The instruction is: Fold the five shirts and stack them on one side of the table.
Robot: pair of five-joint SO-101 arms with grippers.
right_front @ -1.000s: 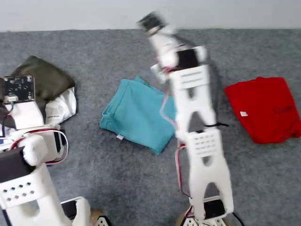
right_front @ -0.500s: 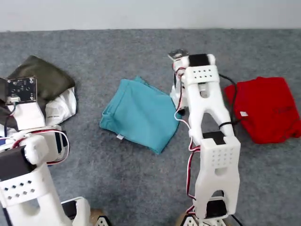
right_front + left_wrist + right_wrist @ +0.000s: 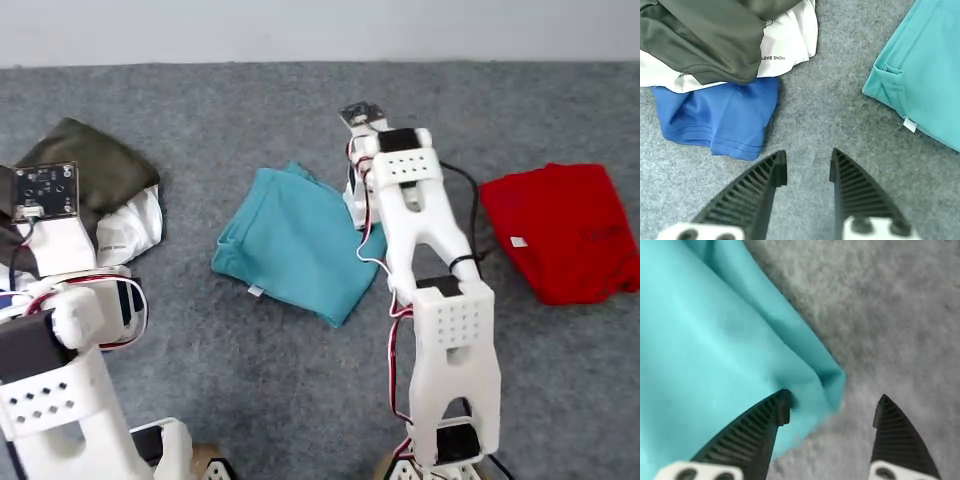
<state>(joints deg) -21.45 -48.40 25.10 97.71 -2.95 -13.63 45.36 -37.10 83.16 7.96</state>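
The right tool [image 3: 834, 407], raised over the far worktop [image 3: 250, 380] a second ago, has come down and edged onto the teal shirt [image 3: 700, 340]. Its fingers now stand apart astride a corner of that shirt, one over cloth and the other over bare worktop, while the red shirt [image 3: 570, 230] lies unmoved, well off to its outer side. The left tool [image 3: 808, 167] has not shifted and hangs with fingers apart, the blue shirt [image 3: 720, 115] just ahead of it under the white shirt [image 3: 790, 40] and the dark olive shirt [image 3: 705, 35].
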